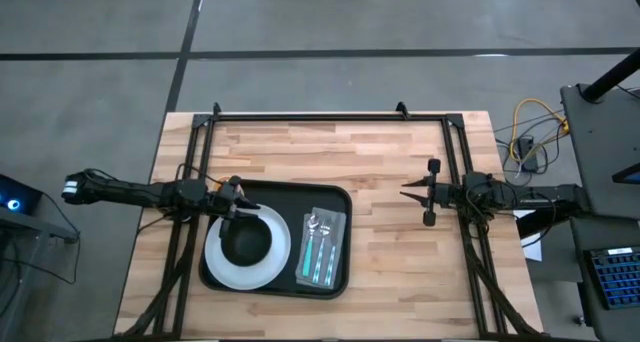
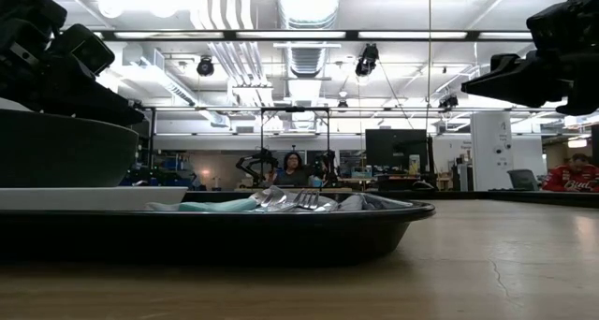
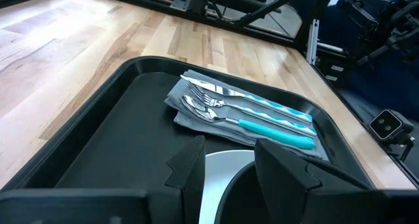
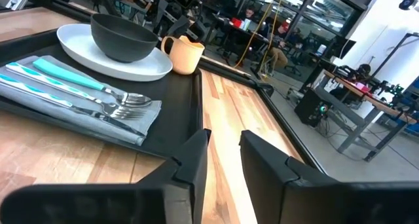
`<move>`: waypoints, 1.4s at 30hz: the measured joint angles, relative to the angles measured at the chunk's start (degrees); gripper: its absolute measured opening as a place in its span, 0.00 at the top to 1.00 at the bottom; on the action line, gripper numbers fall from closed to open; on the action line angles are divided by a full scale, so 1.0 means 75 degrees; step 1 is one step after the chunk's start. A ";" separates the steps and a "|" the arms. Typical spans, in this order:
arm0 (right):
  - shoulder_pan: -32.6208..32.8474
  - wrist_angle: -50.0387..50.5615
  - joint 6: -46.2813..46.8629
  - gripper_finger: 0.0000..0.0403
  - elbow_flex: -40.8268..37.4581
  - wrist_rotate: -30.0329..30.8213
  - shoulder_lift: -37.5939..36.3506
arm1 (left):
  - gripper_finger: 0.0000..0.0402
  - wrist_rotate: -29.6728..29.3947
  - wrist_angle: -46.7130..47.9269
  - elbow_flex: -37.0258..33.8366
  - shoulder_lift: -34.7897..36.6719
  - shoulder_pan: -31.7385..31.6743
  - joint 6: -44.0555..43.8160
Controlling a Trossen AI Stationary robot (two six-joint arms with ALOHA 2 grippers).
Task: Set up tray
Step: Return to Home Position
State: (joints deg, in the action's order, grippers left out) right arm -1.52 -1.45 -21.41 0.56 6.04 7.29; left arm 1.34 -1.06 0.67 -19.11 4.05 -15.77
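The tray (image 1: 300, 197) lies flat on the wooden bench (image 1: 400, 282), left of centre and toward the near edge. Its left half carries a white plate (image 1: 275, 267) with a black bowl (image 1: 246, 242) on it, and a tan cup (image 4: 183, 54) stands just beside the plate's far side. Its right half carries a gray napkin (image 1: 335, 222) with teal-handled cutlery (image 1: 320, 250) laid along it. The left pincer (image 1: 238, 204) hangs over the far left part of the tray, above the plate's far edge, with its fingers apart and holding nothing. The right pincer (image 1: 405, 192) hangs over bare bench to the right of the tray, well apart from it, its fingers a little apart and also empty. The setting looks complete. The tray appears stiff and smooth, likely hard plastic, light in itself but now weighted toward the left by the plate, bowl and cup. Its low raised rim is the only place to take hold, and a narrow, probably slippery one. A hold on both short ends at once, one pincer each, would suit it best, kept level, since the bowl, the cup and the loose cutlery on the soft napkin could slide or tip if it tilts
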 joint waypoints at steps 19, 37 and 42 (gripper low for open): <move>0.0000 -0.0001 -0.0003 0.80 0.0003 0.0000 0.0001 | 0.71 -0.0003 0.0001 -0.0001 0.0000 -0.0001 0.0000; 0.0000 -0.0003 -0.0006 0.82 0.0003 0.0000 0.0000 | 0.71 -0.0001 0.0000 -0.0001 0.0000 0.0000 -0.0001; 0.0000 -0.0003 -0.0006 0.83 0.0003 0.0000 0.0000 | 0.71 -0.0002 0.0000 -0.0002 0.0000 0.0000 0.0000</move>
State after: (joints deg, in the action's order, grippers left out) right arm -1.52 -1.48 -21.45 0.58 6.04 7.29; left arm 1.33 -1.06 0.65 -19.11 4.05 -15.77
